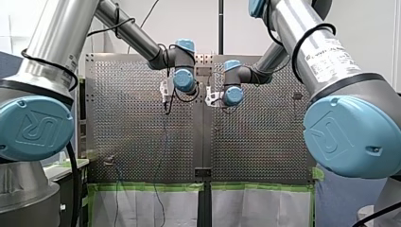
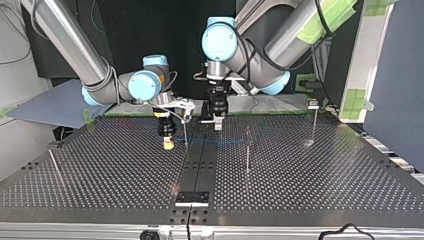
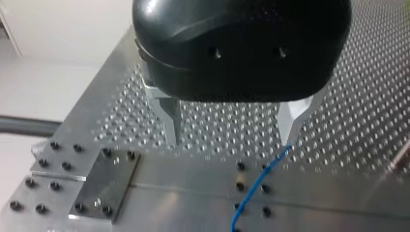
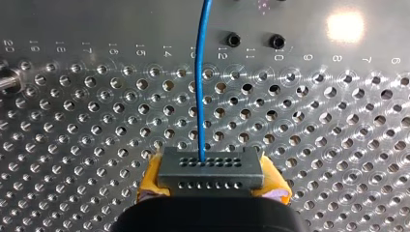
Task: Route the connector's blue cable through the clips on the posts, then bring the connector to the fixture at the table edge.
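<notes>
We are pinching the connector (image 4: 211,166) in our right tool (image 4: 212,182) low over the counter (image 4: 338,145), its blue cable (image 4: 200,87) running ahead to touch a finger of our spread left tool (image 3: 231,140), and we are judging routing barely begun, next calling for steering the cable into the nearest post (image 2: 247,152) clip.

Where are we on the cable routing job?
Done: my right tool holds the connector between its yellow pads, blue cable trailing out. In hand: my left tool is open over the table, cable at one fingertip, not clamped. Left: no view shows the cable seated in a clip on the posts, and the connector has yet to reach the fixture at the table edge.
</notes>
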Controlling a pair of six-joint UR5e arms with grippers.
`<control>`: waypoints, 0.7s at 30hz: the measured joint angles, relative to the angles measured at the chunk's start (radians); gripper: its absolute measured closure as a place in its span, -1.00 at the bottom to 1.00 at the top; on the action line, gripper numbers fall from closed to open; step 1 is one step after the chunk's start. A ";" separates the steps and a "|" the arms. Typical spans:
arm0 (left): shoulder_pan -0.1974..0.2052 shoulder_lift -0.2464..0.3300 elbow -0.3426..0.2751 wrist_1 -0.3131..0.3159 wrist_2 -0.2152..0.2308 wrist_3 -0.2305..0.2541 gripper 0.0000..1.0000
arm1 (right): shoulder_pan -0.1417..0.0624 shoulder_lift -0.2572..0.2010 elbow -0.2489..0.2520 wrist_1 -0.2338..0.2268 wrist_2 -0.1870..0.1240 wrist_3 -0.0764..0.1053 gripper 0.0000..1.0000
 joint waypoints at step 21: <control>0.045 -0.084 0.065 0.028 -0.123 0.003 -1.00 | 0.000 0.000 0.000 -0.002 0.000 -0.004 1.00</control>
